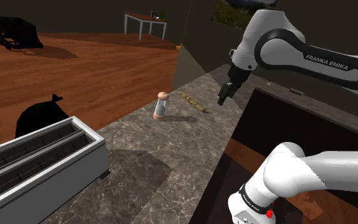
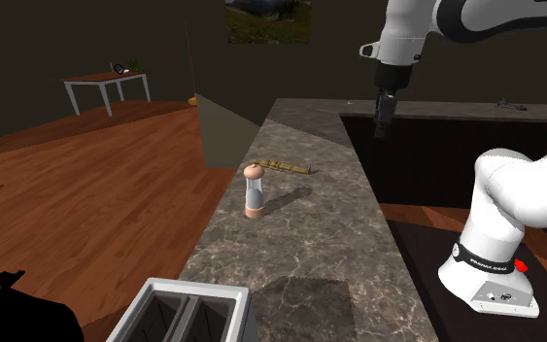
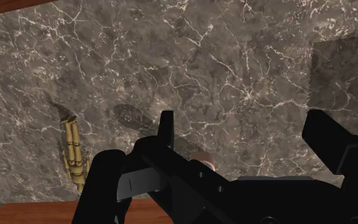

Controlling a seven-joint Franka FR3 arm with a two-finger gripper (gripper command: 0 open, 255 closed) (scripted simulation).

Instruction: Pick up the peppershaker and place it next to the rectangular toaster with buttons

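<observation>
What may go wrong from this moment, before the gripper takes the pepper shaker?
1. The pepper shaker is tall, narrow and upright; a finger of the open gripper touching it off-centre would probably tip it.
2. It stands near the counter edge above the wooden floor, so it might fall off.
3. The golden object lies close by, on the gripper's side; a low approach may hit it.

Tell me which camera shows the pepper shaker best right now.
The second exterior view: the pepper shaker stands whole and upright on the marbled counter, unobstructed. The shoulder view also shows it whole, but farther off. In the wrist view just its pinkish cap peeks past the gripper.
</observation>
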